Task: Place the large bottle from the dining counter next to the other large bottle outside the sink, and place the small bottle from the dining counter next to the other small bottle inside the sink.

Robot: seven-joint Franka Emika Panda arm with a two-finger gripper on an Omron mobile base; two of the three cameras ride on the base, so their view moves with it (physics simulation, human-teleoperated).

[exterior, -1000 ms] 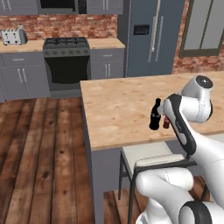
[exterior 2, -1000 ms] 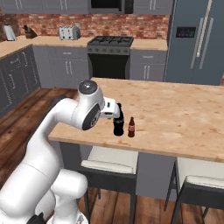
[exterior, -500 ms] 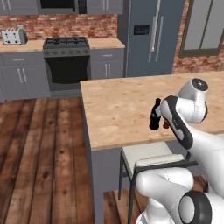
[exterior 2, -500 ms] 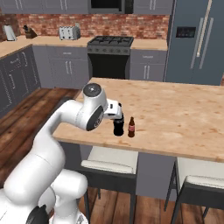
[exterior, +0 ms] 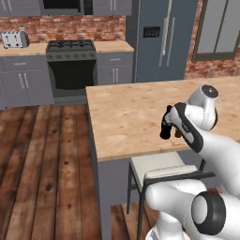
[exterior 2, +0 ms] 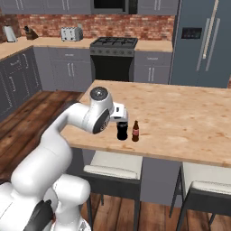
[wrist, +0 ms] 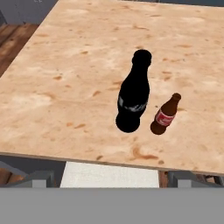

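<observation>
The large bottle (wrist: pixel 133 98), glossy black with a narrow neck, stands upright on the dining counter (wrist: pixel 65 65) near its front edge. Just to its right stands the small bottle (wrist: pixel 165 116), brown with a red label, a small gap between them. In the right base view the large bottle (exterior 2: pixel 122 131) and the small bottle (exterior 2: pixel 135 131) stand side by side. My gripper (exterior 2: pixel 121 119) hovers open on the near side of the large bottle, holding nothing. From the left, my arm hides most of the small bottle (exterior: pixel 177 134).
Two stools (exterior 2: pixel 113 164) (exterior 2: pixel 205 180) are tucked under the dining counter's (exterior 2: pixel 180 113) near edge. A stove (exterior 2: pixel 113 49), a toaster (exterior 2: pixel 70 33) on the grey-cabinet counter and a fridge (exterior 2: pixel 203 40) line the brick back wall. Wooden floor (exterior: pixel 42 164) lies left of the island.
My arm has shifted a little, bringing the hand closer to the large bottle. Both bottles stand where they were.
</observation>
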